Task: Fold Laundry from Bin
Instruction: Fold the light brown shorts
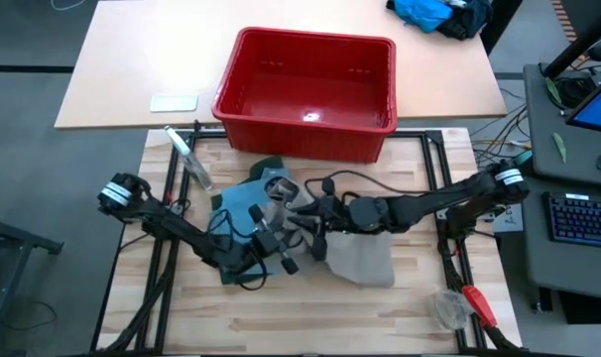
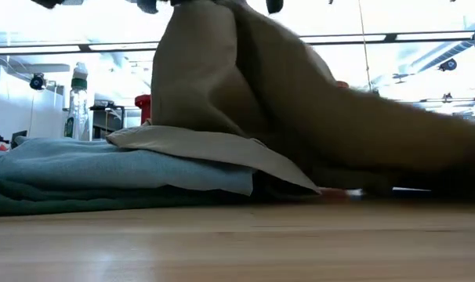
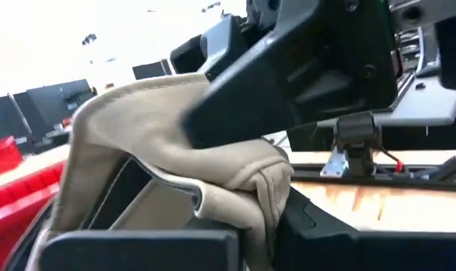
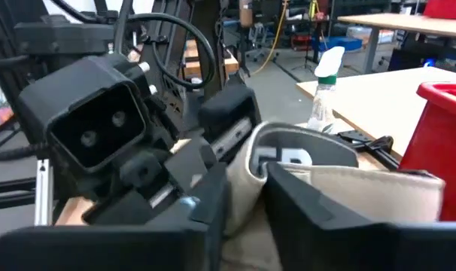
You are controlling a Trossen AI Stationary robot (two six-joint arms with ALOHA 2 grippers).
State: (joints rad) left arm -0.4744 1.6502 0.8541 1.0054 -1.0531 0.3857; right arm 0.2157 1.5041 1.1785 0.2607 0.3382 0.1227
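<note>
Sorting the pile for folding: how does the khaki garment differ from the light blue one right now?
The khaki garment is lifted into a tall peak, while the light blue garment lies flat on the table. The khaki one is gripped by both the left gripper and the right gripper; the blue one is untouched. A khaki flap drapes over the blue one. Both are soft cloth outside the red bin.

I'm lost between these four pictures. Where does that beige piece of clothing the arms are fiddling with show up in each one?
High view: the beige garment lies at table centre, right of the blue clothes, below the red bin.
Low view: it rises as a tall fold filling the middle and right.
Left wrist view: a bunched fold at centre.
Right wrist view: a hem at lower centre.
Shared landmark: the red bin, also seen in both wrist views.
</note>
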